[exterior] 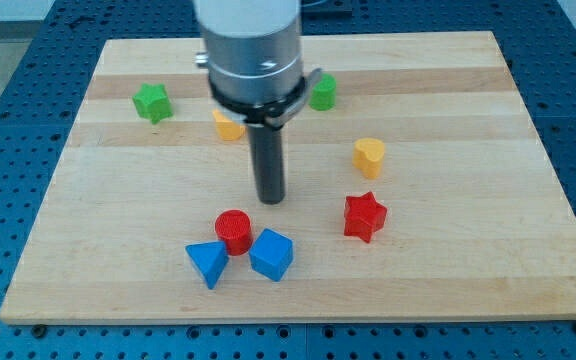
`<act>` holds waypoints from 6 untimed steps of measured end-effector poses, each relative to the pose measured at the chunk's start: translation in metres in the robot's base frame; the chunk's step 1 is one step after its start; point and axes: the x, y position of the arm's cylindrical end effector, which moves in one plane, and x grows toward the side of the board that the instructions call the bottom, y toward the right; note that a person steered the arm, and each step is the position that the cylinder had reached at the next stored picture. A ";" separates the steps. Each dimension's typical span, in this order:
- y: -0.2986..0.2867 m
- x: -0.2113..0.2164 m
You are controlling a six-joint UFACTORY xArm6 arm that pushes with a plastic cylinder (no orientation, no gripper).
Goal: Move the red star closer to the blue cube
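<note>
The red star (364,216) lies on the wooden board (448,90) at the lower right of centre. The blue cube (271,254) sits near the view's bottom, left of the star and apart from it. My tip (270,199) is at the end of the dark rod, above the blue cube and to the left of the red star, touching neither. A red cylinder (233,230) stands just below-left of my tip, next to the blue cube.
A blue triangular block (208,263) lies left of the blue cube. A yellow heart-like block (369,157) sits above the red star. A green star (152,102) is at upper left, a yellow block (228,126) and a green block (322,92) partly hidden beside the arm.
</note>
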 end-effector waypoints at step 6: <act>0.067 0.034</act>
